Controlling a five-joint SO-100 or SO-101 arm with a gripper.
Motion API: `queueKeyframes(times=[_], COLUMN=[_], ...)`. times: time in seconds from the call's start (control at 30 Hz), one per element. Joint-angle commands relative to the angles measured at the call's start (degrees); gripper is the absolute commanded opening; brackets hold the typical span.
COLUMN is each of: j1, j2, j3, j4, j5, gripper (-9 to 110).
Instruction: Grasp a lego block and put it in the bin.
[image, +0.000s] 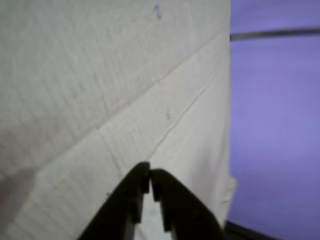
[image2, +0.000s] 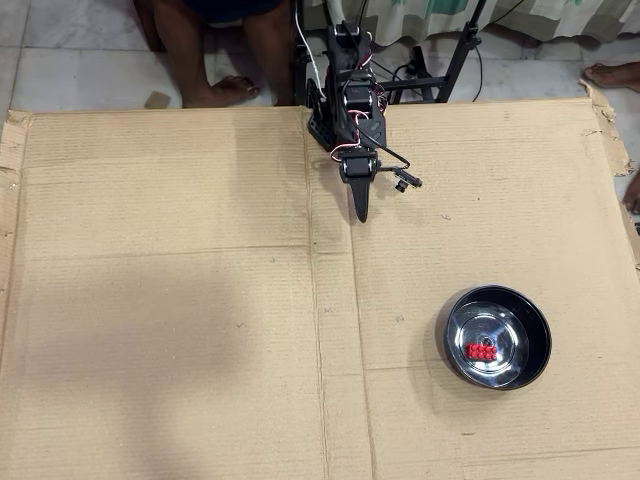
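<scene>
1. Presently we log the lego block (image2: 481, 351) as lying inside the bin (image2: 535, 335), on the shiny floor just front-left of its centre — red, studs up. The wrist view shows neither item.
2. Bin: round steel bowl with dark rim, standing on the cardboard sheet (image2: 170, 270) at about four o'clock from the arm in the overhead view, well apart from it.
3. Gripper (image: 150, 176): jaws together, tips all but touching, nothing between them; it points toward six o'clock in the overhead view, near the arm's base at the sheet's far edge.
4. Step in hand, as we judge it: the placing looks done — block delivered, arm drawn back toward rest.
5. Next move: we judge none is called for beyond settling the arm; no other block shows on the sheet.
6. Orientation: the block's long axis runs nine-to-three in the overhead view, lying flat.
</scene>
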Motion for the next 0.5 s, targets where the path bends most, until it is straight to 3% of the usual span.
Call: queueKeyframes(times=[0.0,0.47], j1=[0.6,0.7], j2=[0.6,0.7], j3=[1.0,1.0], j4=[1.5,4.0], j5=[-3.3,-4.0], gripper=[0,0])
